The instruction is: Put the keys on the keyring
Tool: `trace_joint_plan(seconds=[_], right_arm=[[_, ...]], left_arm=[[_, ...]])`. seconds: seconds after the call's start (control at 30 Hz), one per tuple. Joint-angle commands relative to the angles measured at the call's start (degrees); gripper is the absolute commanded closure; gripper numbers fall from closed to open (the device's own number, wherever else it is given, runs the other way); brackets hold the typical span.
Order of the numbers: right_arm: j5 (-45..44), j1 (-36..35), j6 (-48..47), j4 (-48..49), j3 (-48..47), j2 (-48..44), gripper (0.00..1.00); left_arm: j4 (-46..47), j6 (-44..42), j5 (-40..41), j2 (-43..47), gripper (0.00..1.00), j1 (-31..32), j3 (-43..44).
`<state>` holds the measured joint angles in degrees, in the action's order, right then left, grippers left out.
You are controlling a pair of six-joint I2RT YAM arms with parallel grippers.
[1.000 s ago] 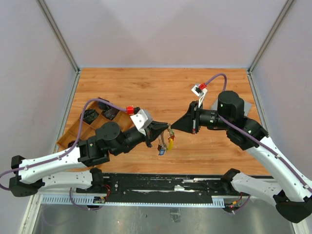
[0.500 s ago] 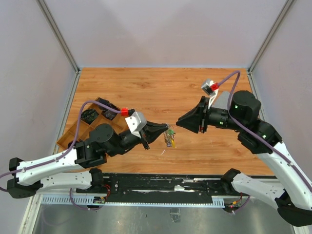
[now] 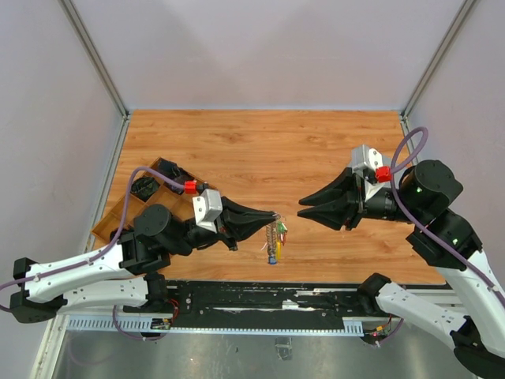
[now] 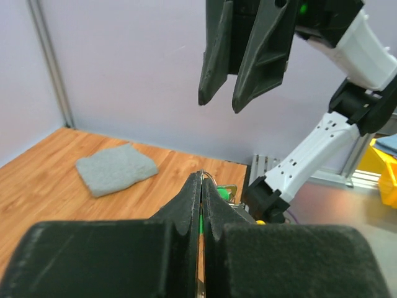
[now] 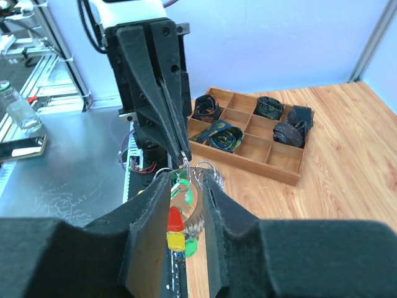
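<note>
My left gripper (image 3: 271,214) is shut on the thin silver keyring (image 3: 274,221) and holds it above the table. The keys (image 3: 275,239) dangle below it in a bunch. In the right wrist view I see red (image 5: 175,218), yellow (image 5: 175,241) and green (image 5: 190,247) heads under the keyring (image 5: 186,162). My right gripper (image 3: 301,208) is open and stands a short way to the right of the ring, pointing at it and touching nothing. The left wrist view shows the left gripper (image 4: 202,177) pinched on the ring, with the right gripper (image 4: 221,102) hanging above and beyond.
A wooden compartment tray (image 3: 126,212) holding dark rolled items stands at the left edge of the table and appears again as the tray (image 5: 248,162) in the right wrist view. A grey cloth (image 4: 116,168) lies on the far right side of the table.
My right gripper opened, let go at the ring and drew back to the right. My left gripper moved slightly nearer with the keyring, and the keys now hang straight down.
</note>
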<state>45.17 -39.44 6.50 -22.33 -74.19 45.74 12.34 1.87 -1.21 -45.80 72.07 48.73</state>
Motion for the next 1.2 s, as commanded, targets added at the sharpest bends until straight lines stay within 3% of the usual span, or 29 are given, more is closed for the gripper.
trace_joint_plan(seconds=[0.0, 1.17], right_arm=[[7.16, 0.96, -4.85, 2.28, -0.78, -0.03, 0.70], [6.42, -7.50, -6.94, 0.33, 0.25, 4.35, 0.67]], left_arm=[[7.84, 1.72, -4.74, 1.02, 1.00, -0.18, -0.63], [9.46, 1.92, -7.74, 0.26, 0.99, -0.18, -0.04]])
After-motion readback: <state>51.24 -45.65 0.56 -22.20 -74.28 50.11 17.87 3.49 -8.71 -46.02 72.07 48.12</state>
